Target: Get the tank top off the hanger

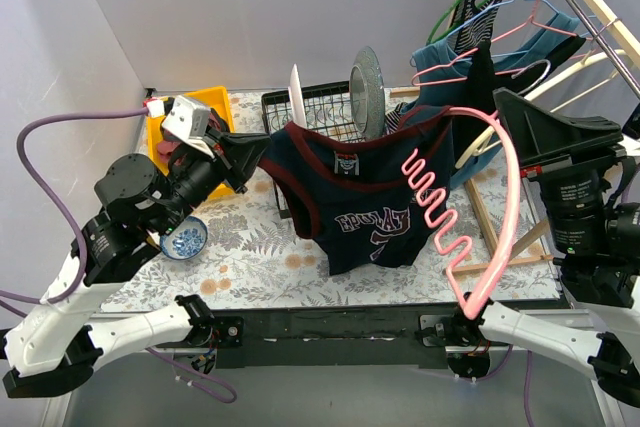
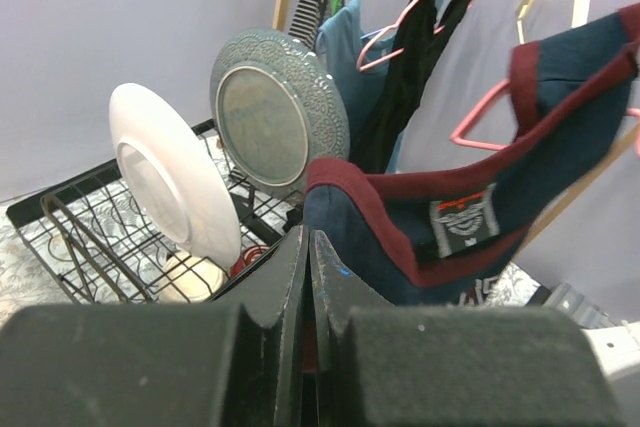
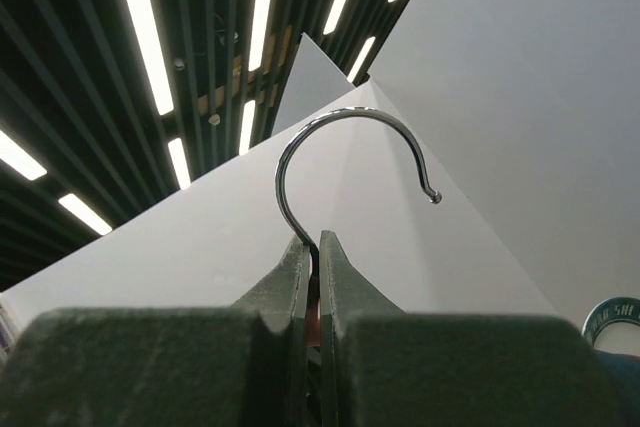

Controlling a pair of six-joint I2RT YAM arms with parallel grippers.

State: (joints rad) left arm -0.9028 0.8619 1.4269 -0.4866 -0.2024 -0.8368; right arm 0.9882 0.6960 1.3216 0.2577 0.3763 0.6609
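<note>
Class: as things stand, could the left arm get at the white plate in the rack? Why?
Probably not yet. The left gripper is shut on the tank top, so it would have to let go first; the white plate stands close beyond it.

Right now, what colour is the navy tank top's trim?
Maroon; the navy tank top's trim shows best in the left wrist view.

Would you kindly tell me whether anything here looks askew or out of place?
The tank top hangs lopsided in mid-air: the left pincer holds one edge out sideways while the right pincer clamps the hanger hook.
</note>
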